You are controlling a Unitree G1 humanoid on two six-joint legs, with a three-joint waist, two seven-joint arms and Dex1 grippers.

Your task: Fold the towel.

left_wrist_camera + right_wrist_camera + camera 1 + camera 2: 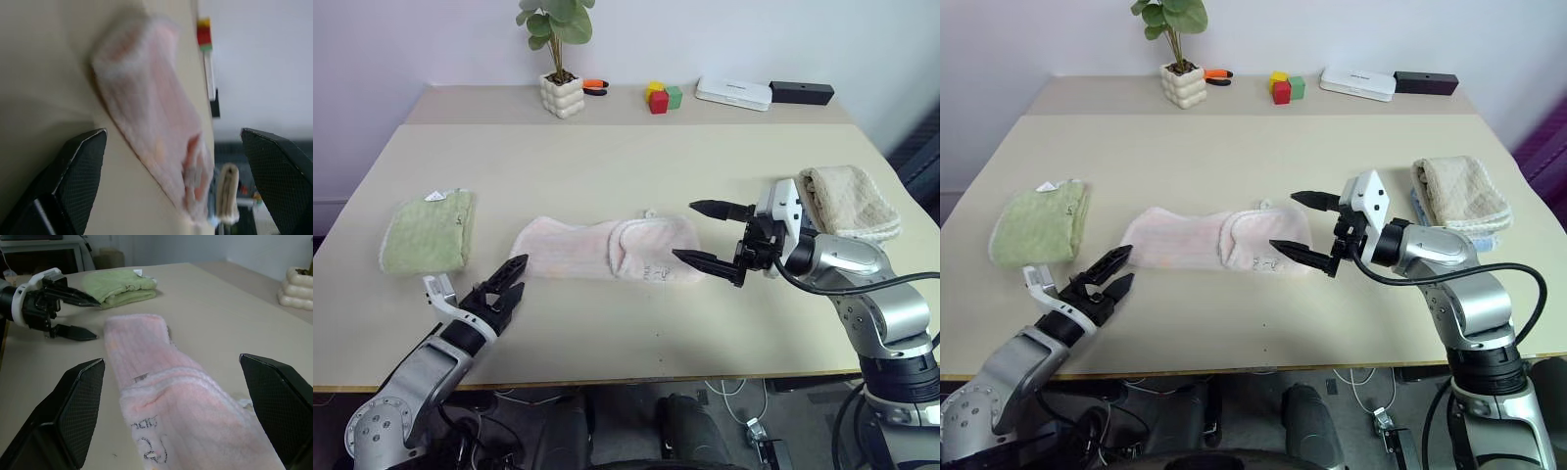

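The pale pink towel [607, 247] lies flat along the middle of the table, its right end folded back over itself, with a small dark printed mark near that end [149, 448]. My right gripper [710, 233] hovers open just off the towel's right end, holding nothing. My left gripper [506, 284] stands open near the table's front, short of the towel's left end, also with nothing in it. In the right wrist view the left gripper [78, 317] shows beyond the towel [161, 382].
A folded light green towel [428, 231] lies at the left, a folded beige towel [850, 201] at the right behind my right arm. Along the back stand a potted plant [560, 78], coloured blocks [662, 96], a white box [733, 93] and a black box [801, 93].
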